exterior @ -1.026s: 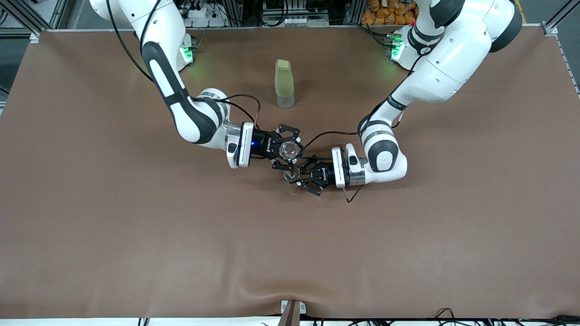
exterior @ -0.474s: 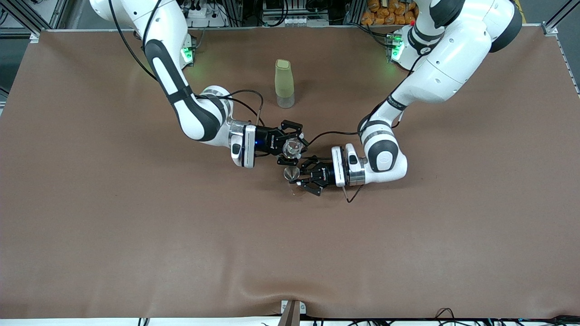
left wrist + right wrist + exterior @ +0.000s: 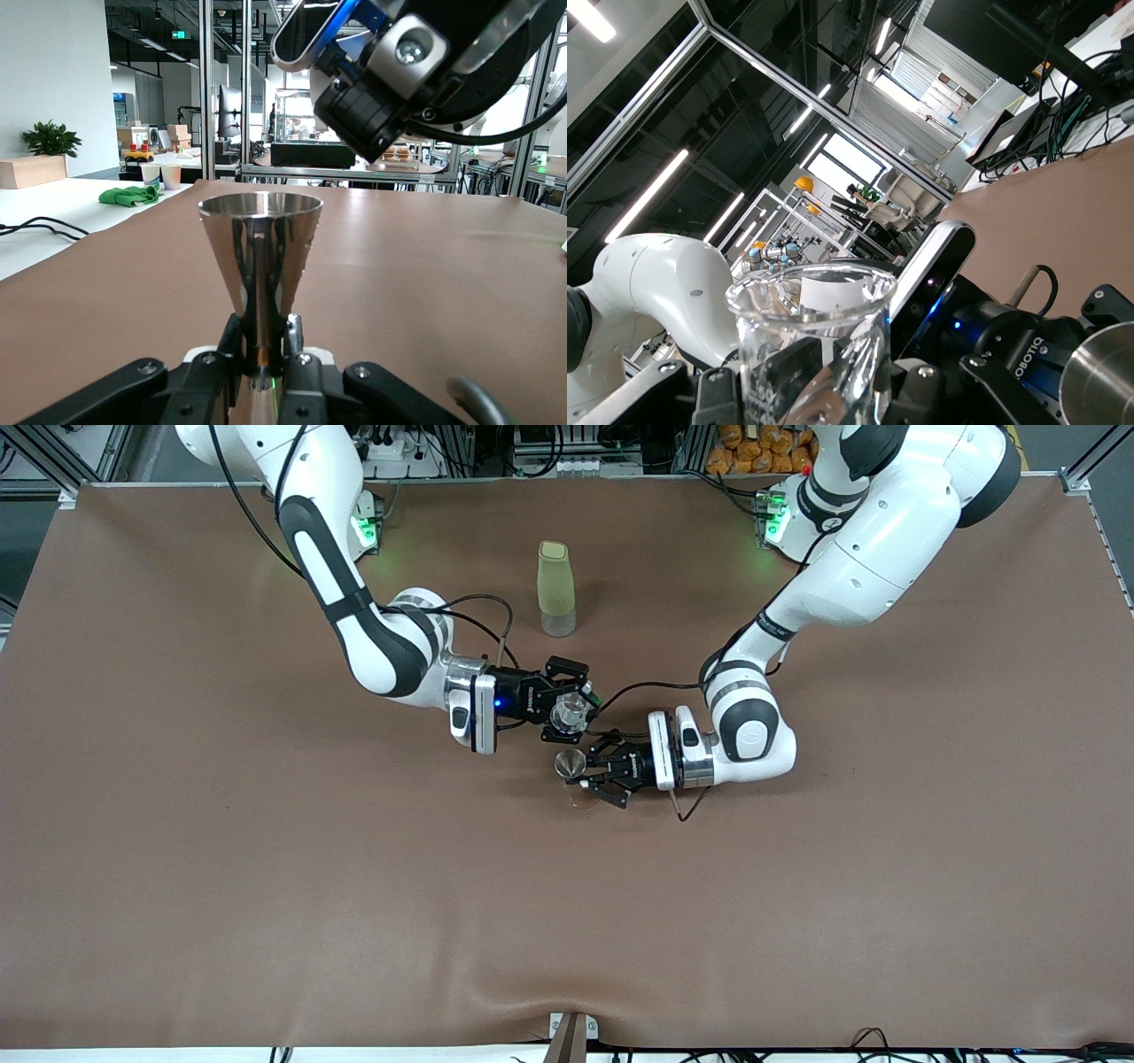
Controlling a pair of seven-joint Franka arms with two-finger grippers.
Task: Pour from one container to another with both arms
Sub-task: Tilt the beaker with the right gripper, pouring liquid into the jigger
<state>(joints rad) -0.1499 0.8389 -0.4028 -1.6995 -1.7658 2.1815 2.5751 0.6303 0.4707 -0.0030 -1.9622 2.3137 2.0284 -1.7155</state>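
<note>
My left gripper (image 3: 580, 772) is low over the middle of the table, shut on the narrow waist of a steel cone-shaped cup (image 3: 570, 763). The cup (image 3: 260, 257) stands upright between the fingers (image 3: 232, 341), mouth up. My right gripper (image 3: 571, 713) is shut on a clear glass beaker (image 3: 570, 711), held tilted just beside and above the steel cup. In the right wrist view the beaker (image 3: 811, 336) fills the foreground, with the steel cup's rim (image 3: 1099, 381) close by. Whether the beaker holds anything cannot be seen.
A tall yellow-green container (image 3: 555, 589) with a clear base stands upright, farther from the front camera than both grippers, between the two arm bases. The brown table cover (image 3: 266, 886) spreads wide all round.
The right gripper has turned and shifted the beaker slightly away from the steel cup, toward the yellow-green container. The left gripper and steel cup have stayed put.
</note>
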